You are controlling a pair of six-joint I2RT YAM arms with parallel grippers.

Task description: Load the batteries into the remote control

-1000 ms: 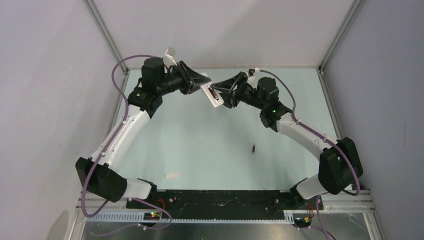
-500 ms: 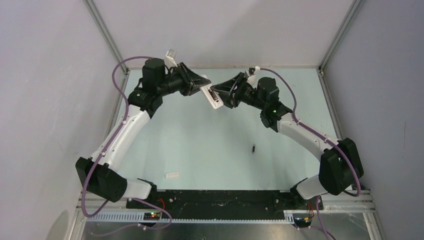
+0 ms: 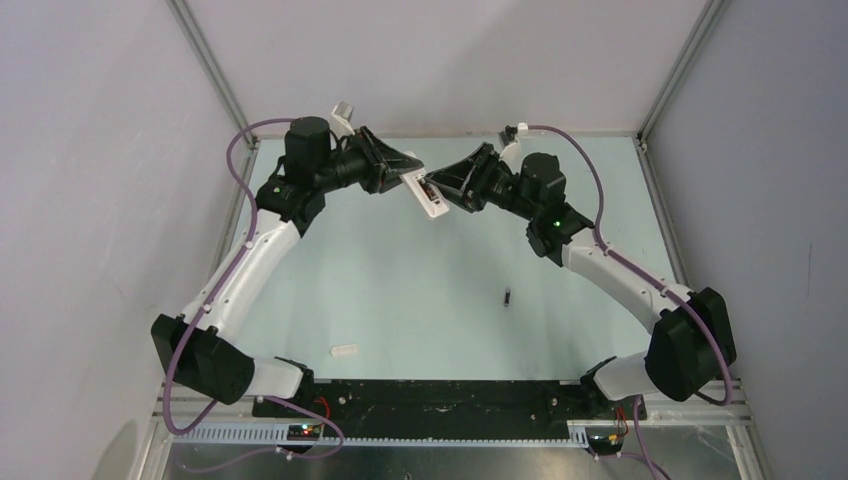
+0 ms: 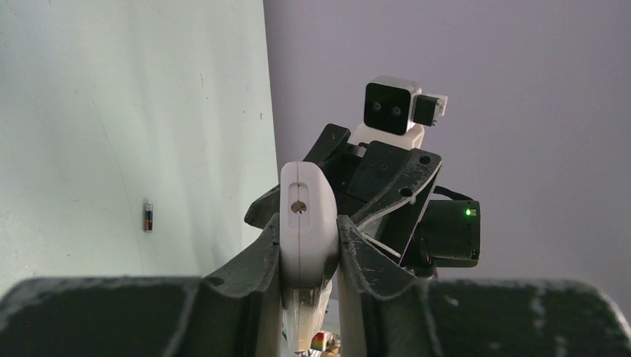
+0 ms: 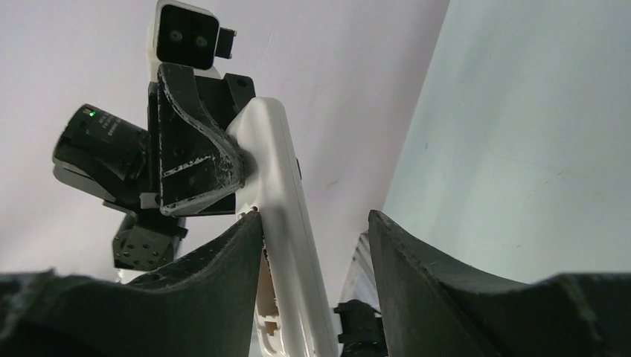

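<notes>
My left gripper (image 4: pixel 306 223) is shut on the remote control (image 4: pixel 303 216), a slim white handset held in the air above the far middle of the table (image 3: pixel 400 280). From above, the remote control (image 3: pixel 427 195) slants down out of the left gripper (image 3: pixel 408 172). My right gripper (image 5: pixel 314 219) stands open around the remote control (image 5: pixel 286 216): its left finger lies against the handset, its right finger stands well apart. One of the batteries (image 3: pixel 507 297) lies alone on the table and also shows as a small dark battery (image 4: pixel 147 217). Another seems to sit in the recess.
A small flat white cover strip (image 3: pixel 344 350) lies near the front edge, left of centre. Grey walls with metal frame posts (image 3: pixel 210 70) close the table in at the back and sides. The arm bases stand on a black rail (image 3: pixel 450 400).
The right arm's wrist and elbow have shifted a little to the right. Its gripper stays at the remote. The left arm and the remote have barely moved.
</notes>
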